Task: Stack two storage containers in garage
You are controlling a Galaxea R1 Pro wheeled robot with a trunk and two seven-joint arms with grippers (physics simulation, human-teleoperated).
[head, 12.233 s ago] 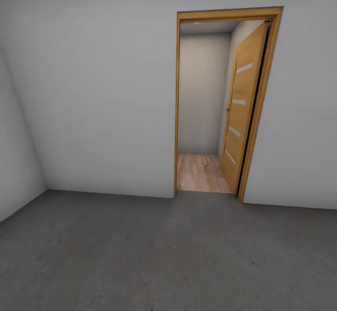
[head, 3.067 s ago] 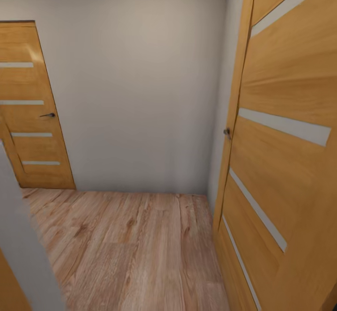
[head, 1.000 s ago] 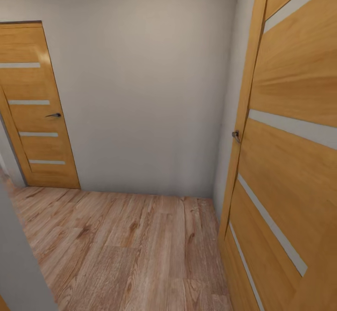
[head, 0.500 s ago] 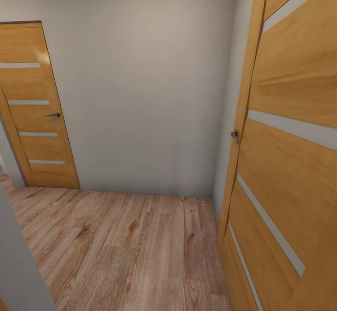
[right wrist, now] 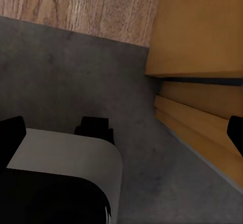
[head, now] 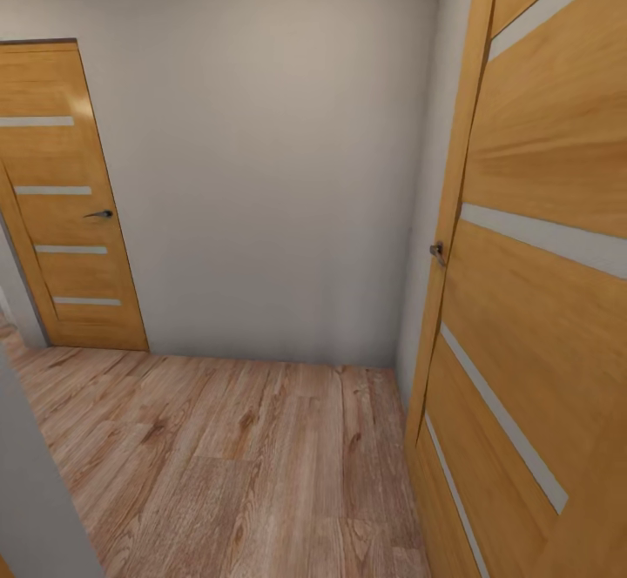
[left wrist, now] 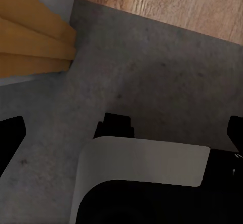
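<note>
Two wooden doors [head: 70, 204] [head: 540, 238], plank floor [head: 235, 456], both grippers [left wrist: 121, 138] [right wrist: 121, 133] spread, empty.

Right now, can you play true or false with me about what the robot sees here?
1. The floor ahead is light wood planks. True.
2. A red bin sits on the wood floor. False: no bin can be seen there.
3. The door on the right stands open, close to the camera. True.
4. The far door on the left is wide open. False: it is shut in its frame.
5. Under the left wrist camera there is grey concrete floor meeting wood planks. True.
</note>
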